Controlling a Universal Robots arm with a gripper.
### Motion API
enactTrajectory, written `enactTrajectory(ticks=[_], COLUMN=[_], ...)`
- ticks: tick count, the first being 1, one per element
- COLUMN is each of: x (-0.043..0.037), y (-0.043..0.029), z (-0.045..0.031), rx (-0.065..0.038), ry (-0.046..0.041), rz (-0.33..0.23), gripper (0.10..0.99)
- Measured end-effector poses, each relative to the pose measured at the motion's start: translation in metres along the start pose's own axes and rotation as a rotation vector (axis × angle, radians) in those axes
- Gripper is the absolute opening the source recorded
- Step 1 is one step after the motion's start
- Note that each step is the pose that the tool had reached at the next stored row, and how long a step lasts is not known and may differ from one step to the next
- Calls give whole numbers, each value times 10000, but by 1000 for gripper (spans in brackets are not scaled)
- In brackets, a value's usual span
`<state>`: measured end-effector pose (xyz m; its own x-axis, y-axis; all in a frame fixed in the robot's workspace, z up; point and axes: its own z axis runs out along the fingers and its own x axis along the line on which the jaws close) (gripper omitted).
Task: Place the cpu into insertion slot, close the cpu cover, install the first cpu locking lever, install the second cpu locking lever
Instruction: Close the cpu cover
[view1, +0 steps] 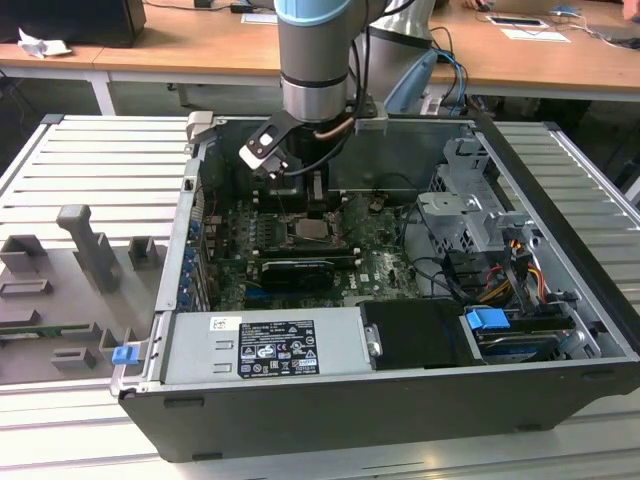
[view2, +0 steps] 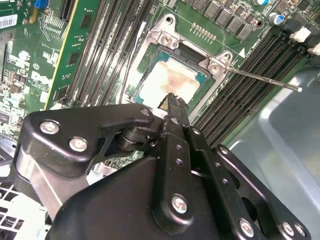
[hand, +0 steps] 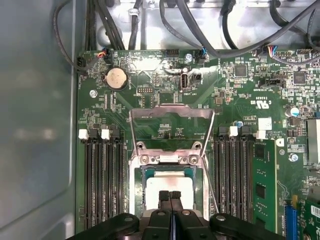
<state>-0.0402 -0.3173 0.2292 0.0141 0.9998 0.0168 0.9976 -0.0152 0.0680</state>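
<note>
Where the claw stands: the claw (hand: 170, 196) hangs over the socket inside the open computer case (view1: 400, 425), with the arm upright above it in the exterior view.
Claw state: its two black fingertips (hand: 164, 196) are pressed together with nothing between them, so it is closed and empty.
Cpu: the cpu (view2: 175, 80) lies flat in the insertion slot (view2: 187, 51), directly beneath the claw's tips. Whether the tips touch its edge or hover just above it, I cannot tell.
Cover: the cpu cover (hand: 170, 109) is swung back beyond the claw's tips, hinged at the slot's far side and not yet shut.
Lever: a thin locking lever (view2: 265, 80) angles away to one side of the claw, unlatched.
Handling, cpu: probably light, stiff and fragile. It is best held by its edges and never pushed down hard, since the contacts beneath would bend.
Handling, cover: likely thin, springy sheet metal that pivots easily. The free cross-bar is the place to push.
Materials: the chip has a pale, smooth metal top with a brownish stain. The cover is a dull silver frame with a cut-out middle. Around them are green board and ribbed black memory slots (hand: 100, 180) flanking the claw.
</note>
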Motion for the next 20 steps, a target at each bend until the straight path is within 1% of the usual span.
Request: enactTrajectory(ticks=[2,3,5,7,8,9,10,12,14,17,19,20], x=[1,0,1,3,3,5,6,7,6,9,11,11], y=[50,52,55,63,65,71,75,96,144,156,163,171], z=[3,-2,-37,-142,-180,-262,-315,-324,-322,-448,-545,-545], rx=[1,3,1,-5,-5,-6,-5,-6,-5,-5,-5,-6], ry=[-23,-30,-26,-27,-27,-27,-28,-25,-27,-26,-27,-20], rz=[-2,-2,-1,-2,-1,-2,-2,-3,-3,-2,-3,-1], gripper=[106,106,106,106,106,106,106,106,106,106,106,106])
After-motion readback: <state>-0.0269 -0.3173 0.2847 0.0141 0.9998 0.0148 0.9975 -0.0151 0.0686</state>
